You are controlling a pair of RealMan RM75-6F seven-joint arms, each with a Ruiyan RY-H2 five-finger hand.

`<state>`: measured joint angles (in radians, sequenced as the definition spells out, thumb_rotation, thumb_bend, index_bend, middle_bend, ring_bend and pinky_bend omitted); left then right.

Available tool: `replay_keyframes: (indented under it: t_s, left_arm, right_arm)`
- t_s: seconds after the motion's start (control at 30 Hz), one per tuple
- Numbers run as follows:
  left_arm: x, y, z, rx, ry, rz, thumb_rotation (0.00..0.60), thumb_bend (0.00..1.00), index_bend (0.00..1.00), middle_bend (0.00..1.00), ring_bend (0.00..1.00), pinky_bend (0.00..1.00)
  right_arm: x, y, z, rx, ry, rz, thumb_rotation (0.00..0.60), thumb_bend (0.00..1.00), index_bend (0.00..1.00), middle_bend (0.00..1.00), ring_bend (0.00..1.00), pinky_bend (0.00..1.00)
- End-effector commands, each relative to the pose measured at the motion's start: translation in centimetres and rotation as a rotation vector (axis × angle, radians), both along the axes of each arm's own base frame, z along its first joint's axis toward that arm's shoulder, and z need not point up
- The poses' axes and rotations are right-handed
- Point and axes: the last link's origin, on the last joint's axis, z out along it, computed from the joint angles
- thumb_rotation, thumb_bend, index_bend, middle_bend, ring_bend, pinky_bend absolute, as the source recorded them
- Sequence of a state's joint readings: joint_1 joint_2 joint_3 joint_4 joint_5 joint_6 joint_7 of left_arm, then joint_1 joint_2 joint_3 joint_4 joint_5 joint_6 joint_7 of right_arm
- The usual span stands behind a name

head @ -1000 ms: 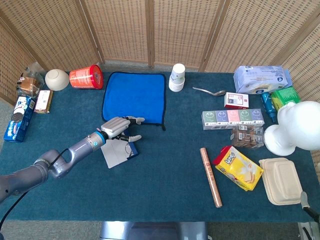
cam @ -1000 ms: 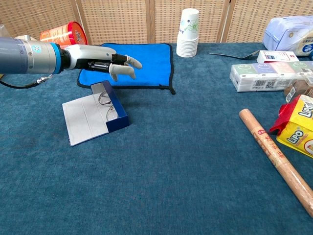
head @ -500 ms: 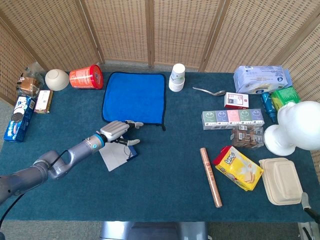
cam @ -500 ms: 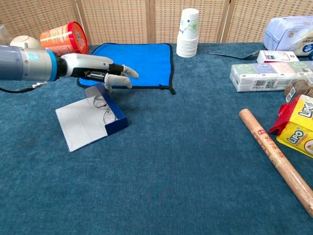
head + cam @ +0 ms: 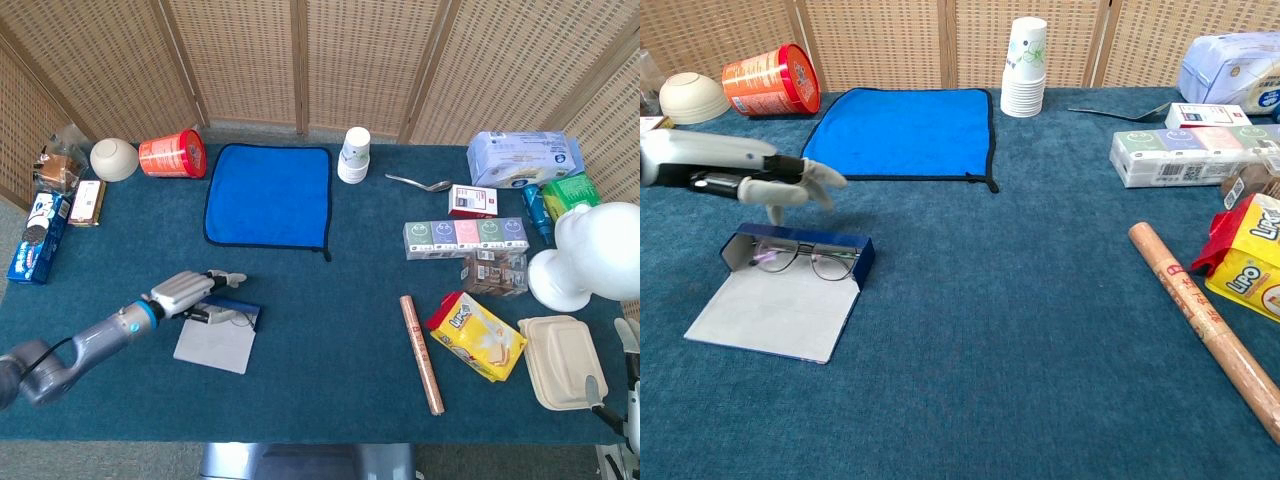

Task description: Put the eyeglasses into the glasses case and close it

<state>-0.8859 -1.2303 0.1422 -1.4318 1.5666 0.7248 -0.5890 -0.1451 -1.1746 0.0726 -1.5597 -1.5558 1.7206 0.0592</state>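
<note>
The glasses case [image 5: 862, 262] lies open on the blue-green table cloth, a dark blue tray with its grey lid flap [image 5: 775, 312] spread flat toward me. The eyeglasses [image 5: 800, 262] lie inside the tray, thin-framed, lenses facing front. In the head view the case [image 5: 216, 340] sits front left with the eyeglasses [image 5: 232, 318] in it. My left hand [image 5: 770, 178] hovers just behind the case with fingers spread and nothing in it; the same left hand [image 5: 188, 290] shows at the case's far left corner. Only a sliver of my right hand [image 5: 628, 400] shows at the frame's edge.
A blue cloth [image 5: 268, 193] lies behind the case, with a red can [image 5: 172, 155] and a bowl [image 5: 114, 158] further left. Snack packs [image 5: 40, 235] line the left edge. A cup stack [image 5: 1026, 68], a brown roll [image 5: 1210, 325] and boxes [image 5: 1185, 155] fill the right.
The case has slid left and toward me and turned, so its lid now lies to the front. My left hand moved left with it and stays spread behind it.
</note>
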Motion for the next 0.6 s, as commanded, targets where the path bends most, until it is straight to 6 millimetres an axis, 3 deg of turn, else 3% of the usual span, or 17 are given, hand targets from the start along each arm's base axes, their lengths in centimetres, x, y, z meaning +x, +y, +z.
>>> replay_keyframes:
  t_s: [0.03, 0.33, 0.6]
  left_arm:
    - [-1.1, -1.5, 0.8, 0.003, 0.016, 0.025, 0.096, 0.24, 0.05, 0.17, 0.11, 0.31]
    - [-1.7, -3.8, 1.3, -0.004, -0.001, 0.050, 0.090, 0.24, 0.05, 0.16, 0.10, 0.31]
    - [-2.8, -4.6, 2.4, 0.025, 0.034, 0.057, 0.089, 0.24, 0.05, 0.17, 0.10, 0.29]
  right_arm:
    - [0.0, -0.1, -0.1, 0.002, -0.002, 0.005, 0.600, 0.41, 0.00, 0.06, 0.09, 0.28]
    - [-0.1, -0.2, -0.2, 0.008, -0.011, 0.019, 0.600, 0.41, 0.00, 0.06, 0.09, 0.28]
    - [-0.1, -0.5, -0.5, 0.021, -0.016, 0.035, 0.600, 0.41, 0.00, 0.06, 0.09, 0.28]
